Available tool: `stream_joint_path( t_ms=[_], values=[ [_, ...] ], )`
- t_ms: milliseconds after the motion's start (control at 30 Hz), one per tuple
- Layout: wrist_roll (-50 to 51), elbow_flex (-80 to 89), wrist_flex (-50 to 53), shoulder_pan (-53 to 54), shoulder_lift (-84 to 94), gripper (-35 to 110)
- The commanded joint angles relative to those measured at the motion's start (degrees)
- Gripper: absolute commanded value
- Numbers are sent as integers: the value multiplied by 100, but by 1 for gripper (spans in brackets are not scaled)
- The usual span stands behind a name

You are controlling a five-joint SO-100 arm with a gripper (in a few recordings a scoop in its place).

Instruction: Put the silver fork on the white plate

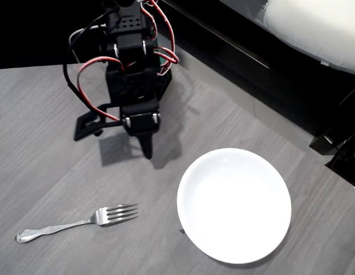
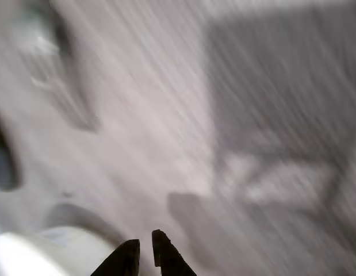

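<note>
The silver fork (image 1: 80,222) lies flat on the grey table at the lower left of the overhead view, tines pointing right toward the white plate (image 1: 233,204). The plate sits empty at the lower right. My black gripper (image 1: 146,150) hangs above the table near the arm's base, well behind the fork and to the left of the plate's far rim. Its fingers are together with nothing between them. In the blurred wrist view the gripper (image 2: 145,238) shows two dark fingertips almost touching, and the plate's rim (image 2: 34,247) is at the bottom left.
The arm's black base and red wires (image 1: 131,63) stand at the top centre. The table edge (image 1: 252,109) runs diagonally at the upper right, with dark furniture beyond it. Bare grey tabletop (image 1: 45,160) lies between the gripper and the fork.
</note>
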Motion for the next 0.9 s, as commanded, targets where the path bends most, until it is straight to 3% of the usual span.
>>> stream_joint_path(
  t_ms=[0, 167, 333, 467, 667, 867],
  values=[
    [-334, -1230, -202, 457, -519, 0],
    [-809, -4421, -141, 1169, -5106, 0],
    [-1731, -6188, -105, 1819, -7813, 0],
    [-2250, -6548, -141, 2048, -8640, 1],
    [-2769, -6548, -220, 2206, -9255, 17],
    [-2707, -6521, -378, 1995, -9510, 17]
  ],
)
